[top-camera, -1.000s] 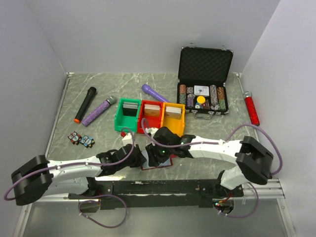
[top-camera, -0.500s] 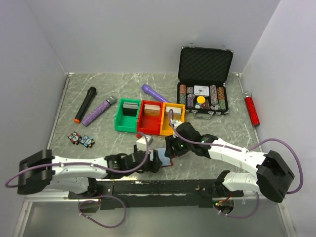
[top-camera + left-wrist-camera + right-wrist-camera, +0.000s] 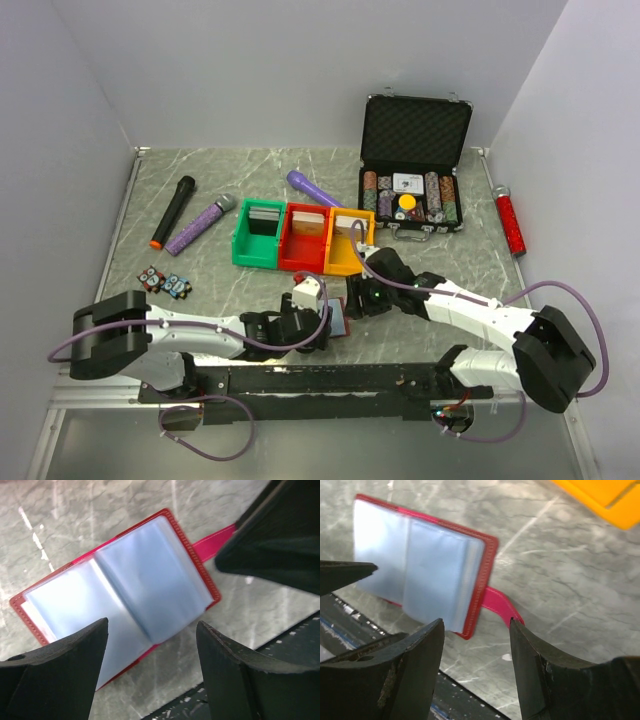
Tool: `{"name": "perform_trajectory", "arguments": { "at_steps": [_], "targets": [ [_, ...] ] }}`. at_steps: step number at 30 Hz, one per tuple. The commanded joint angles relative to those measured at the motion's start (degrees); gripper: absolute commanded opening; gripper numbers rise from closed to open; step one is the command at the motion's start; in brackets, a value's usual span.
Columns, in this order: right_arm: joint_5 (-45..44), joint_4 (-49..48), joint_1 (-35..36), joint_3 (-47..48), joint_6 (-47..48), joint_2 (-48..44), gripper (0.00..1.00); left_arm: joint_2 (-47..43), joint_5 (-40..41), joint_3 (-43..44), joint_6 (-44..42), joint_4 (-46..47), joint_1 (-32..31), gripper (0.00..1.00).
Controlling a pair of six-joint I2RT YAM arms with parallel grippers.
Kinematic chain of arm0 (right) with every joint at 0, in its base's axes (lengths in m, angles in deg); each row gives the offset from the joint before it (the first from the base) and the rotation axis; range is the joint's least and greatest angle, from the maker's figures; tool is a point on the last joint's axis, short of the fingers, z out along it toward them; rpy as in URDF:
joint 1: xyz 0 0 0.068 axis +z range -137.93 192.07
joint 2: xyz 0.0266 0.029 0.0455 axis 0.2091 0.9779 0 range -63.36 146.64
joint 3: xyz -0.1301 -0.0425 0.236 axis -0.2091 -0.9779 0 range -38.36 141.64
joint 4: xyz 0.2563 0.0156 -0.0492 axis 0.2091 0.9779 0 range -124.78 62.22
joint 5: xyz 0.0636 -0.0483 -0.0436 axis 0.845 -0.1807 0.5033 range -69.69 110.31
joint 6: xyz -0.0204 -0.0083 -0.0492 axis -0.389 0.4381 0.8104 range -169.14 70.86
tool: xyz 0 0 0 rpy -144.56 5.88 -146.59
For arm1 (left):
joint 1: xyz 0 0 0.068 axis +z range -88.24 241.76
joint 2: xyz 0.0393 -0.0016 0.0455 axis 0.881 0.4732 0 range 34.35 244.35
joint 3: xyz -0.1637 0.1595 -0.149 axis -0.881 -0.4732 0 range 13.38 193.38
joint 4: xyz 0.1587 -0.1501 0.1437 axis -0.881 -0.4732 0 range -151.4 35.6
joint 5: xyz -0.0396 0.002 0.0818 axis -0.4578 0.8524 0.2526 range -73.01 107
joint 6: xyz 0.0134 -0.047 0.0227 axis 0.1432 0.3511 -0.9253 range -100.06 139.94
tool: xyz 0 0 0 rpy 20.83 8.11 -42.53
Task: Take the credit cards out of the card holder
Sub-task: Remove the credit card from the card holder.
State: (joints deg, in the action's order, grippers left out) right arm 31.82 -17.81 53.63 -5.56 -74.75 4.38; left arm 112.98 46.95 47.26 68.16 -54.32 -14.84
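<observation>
The card holder [image 3: 125,600] lies open and flat on the table near the front edge, red cover down, pale blue sleeves up, snap tab [image 3: 501,606] sticking out to its right. It also shows in the right wrist view [image 3: 420,565] and the top view [image 3: 338,318]. No loose cards show outside it. My left gripper [image 3: 318,325] is open and empty just over the holder's left side. My right gripper [image 3: 355,302] is open and empty beside the holder's right edge, near the tab.
Green [image 3: 257,245], red [image 3: 305,248] and yellow [image 3: 350,250] bins stand just behind. An open black poker-chip case [image 3: 412,190] sits at the back right. Two microphones [image 3: 172,212] and a purple one [image 3: 312,187] lie behind; a red microphone [image 3: 510,222] lies at right.
The holder still lies open on the table. My right gripper has pulled back to its right edge; my left has shifted right over it.
</observation>
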Motion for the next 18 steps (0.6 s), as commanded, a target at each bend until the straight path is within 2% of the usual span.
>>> {"name": "perform_trajectory", "arguments": {
  "at_steps": [1,10,18],
  "targets": [
    [-2.6,-0.3,-1.4,-0.5,0.6,-1.9,0.64,1.3,2.7,1.9,1.0,-1.8,-0.3,0.75],
    [-2.8,0.3,-2.1,0.2,1.5,0.1,0.66,-1.0,1.5,-1.2,2.5,1.2,-0.3,0.70],
    [-4.0,1.5,-4.3,-1.3,1.9,-4.0,0.72,-2.6,0.5,-3.1,2.4,3.4,-0.3,0.68]
  ]
}}
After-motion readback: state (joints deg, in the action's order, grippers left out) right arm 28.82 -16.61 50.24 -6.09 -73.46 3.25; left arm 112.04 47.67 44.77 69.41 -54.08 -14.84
